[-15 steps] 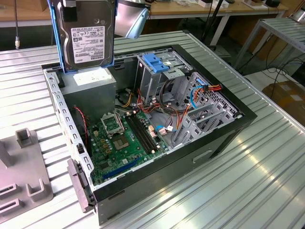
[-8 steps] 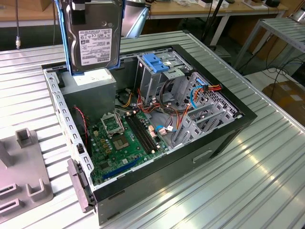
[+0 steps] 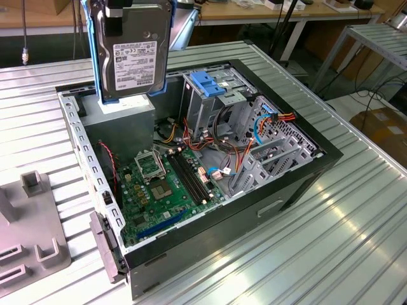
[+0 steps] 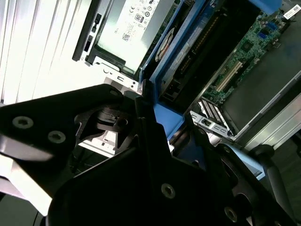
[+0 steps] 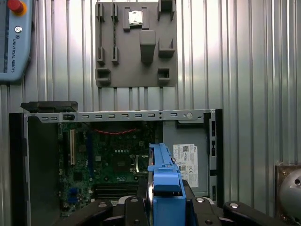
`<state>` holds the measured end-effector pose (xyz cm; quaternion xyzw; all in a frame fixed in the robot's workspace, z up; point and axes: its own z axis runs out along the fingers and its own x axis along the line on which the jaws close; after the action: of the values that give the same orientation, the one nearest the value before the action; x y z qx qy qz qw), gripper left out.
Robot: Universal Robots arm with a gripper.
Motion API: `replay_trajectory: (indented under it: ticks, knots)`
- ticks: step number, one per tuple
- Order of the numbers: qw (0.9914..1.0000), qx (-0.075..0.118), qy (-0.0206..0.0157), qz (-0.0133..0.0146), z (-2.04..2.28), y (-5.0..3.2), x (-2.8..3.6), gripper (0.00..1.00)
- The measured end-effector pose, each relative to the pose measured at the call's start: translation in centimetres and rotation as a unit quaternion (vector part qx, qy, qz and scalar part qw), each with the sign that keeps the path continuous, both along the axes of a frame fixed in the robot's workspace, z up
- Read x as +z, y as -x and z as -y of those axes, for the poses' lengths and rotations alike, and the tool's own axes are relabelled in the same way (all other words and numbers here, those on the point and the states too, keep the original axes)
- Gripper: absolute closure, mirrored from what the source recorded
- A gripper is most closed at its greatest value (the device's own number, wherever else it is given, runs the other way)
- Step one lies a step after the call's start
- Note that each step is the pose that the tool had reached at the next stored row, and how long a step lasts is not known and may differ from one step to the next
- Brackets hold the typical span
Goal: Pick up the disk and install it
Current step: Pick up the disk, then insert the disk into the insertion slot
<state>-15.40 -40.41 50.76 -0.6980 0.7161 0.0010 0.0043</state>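
Fingers (image 4: pixel 145 117) pinch the disk (image 3: pixel 135 60), held upright above the open computer case (image 3: pixel 76 133).

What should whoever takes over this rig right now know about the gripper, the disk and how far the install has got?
Gripper: shut on the disk, clamped on its blue-framed edge.
Disk: in the air, upright, label facing the exterior camera, above the grey power supply box at the far-left corner of the open computer case in the exterior view.
Done: the pick-up.
Left: the install. The disk is in no bay yet. The silver drive cage with its blue bracket stands to the exterior view's right of the disk.
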Motion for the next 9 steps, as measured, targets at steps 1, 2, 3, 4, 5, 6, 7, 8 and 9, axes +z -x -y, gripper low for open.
replay_trajectory:
  ticks: [1,2,3,4,5,6,7,8,9]
  knots:
    - [1.00000,0.000,0.0000,0.0000,0.03,-0.03,0.00,0.63]
    - [1.00000,0.000,0.0000,0.0000,0.06,-0.06,0.00,0.63]
    - [1.00000,0.000,0.0000,0.0000,0.06,-0.06,0.00,0.63]
    - [1.00000,0.000,0.0000,0.0000,0.06,-0.06,0.00,0.63]
    - [1.00000,0.000,0.0000,0.0000,0.06,-0.07,0.00,0.63]
    - [1.00000,0.000,0.0000,0.0000,0.06,-0.07,0.00,0.63]
    - [1.00000,0.000,0.0000,0.0000,0.07,-0.07,0.00,0.63]
    - [1.00000,0.000,0.0000,0.0000,0.07,-0.07,0.00,0.63]
    - [1.00000,0.000,0.0000,0.0000,0.07,-0.07,0.00,0.63]
